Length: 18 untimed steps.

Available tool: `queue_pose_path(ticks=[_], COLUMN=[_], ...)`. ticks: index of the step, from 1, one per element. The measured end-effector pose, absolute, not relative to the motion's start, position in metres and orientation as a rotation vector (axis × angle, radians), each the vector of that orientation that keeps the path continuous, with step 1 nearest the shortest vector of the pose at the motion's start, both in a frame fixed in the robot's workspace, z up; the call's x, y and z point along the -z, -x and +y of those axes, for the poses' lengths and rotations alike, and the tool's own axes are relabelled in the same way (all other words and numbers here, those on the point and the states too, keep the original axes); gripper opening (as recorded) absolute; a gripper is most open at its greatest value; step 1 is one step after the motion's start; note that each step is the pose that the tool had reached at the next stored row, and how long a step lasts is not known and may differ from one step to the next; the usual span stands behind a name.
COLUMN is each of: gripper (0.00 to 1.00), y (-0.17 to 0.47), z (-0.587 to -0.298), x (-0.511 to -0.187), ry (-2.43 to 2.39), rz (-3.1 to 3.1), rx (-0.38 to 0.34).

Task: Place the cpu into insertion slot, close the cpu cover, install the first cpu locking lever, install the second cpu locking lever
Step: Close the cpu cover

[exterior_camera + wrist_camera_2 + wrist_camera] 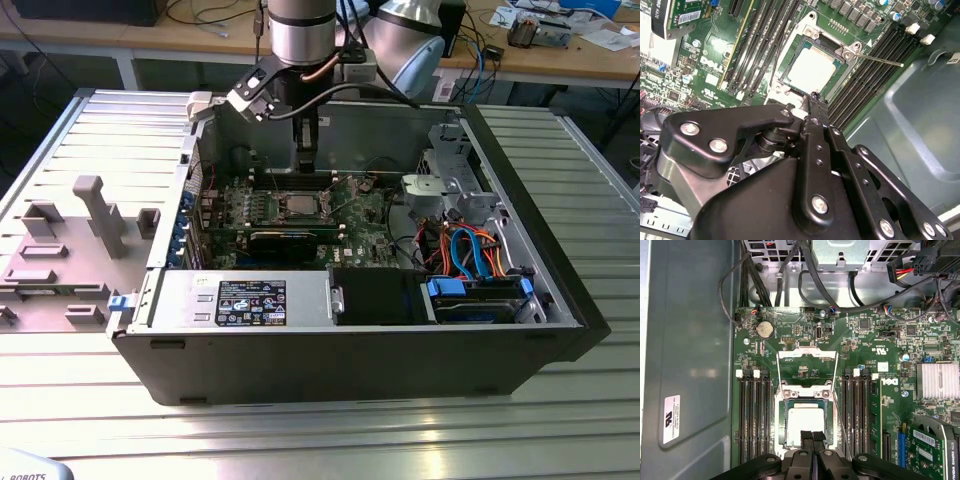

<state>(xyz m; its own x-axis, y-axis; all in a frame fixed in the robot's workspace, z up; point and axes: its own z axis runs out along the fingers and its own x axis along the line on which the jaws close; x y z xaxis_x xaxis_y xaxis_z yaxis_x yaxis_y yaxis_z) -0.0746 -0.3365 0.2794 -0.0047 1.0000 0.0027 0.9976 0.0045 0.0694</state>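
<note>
The cpu (804,424) sat flat in the slot (781,412), with the cover (807,356) flipped open beyond it. The tool (812,436) was pressed together, empty, right over the cpu's edge. Risk imo: a nudge there could skew the cpu, and the cover would clamp it crooked.

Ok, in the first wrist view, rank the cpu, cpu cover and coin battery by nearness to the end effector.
1. cpu: right at the tips of the end effector.
2. cpu cover: the silvery frame just past the cpu.
3. coin battery: farthest, beyond the cover and off to one side.
</note>
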Motion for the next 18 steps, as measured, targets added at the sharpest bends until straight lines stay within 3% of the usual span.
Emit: queue_pose_path(ticks=[12, 18], gripper=[0.11, 0.11], y=[0.028, -0.020], z=[-0.337, -0.337], x=[-0.279, -0.274], ry=[-2.201, -2.234], rz=[2.211, 2.246], rx=[-0.041, 0.037])
